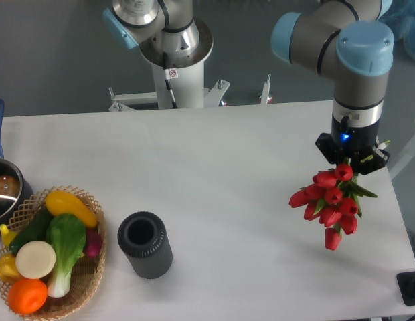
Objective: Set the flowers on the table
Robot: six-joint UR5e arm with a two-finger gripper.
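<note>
Camera view from above: the arm's tool (pixel 352 159) hangs over the right side of the white tabletop (pixel 227 167), closed around the stems of the flowers (pixel 330 202), a bunch of red tulip buds with green leaves. The buds droop down and to the left below the tool; whether the lowest bud touches the surface cannot be told. Well apart, toward the front left, a dark grey cylindrical vase (pixel 145 245) stands upright with its mouth open. Just beside it, at the left edge, a wicker basket (pixel 87 284) holds colourful vegetables. A metal pot (pixel 5 190) sits behind the basket, partly cut off.
</note>
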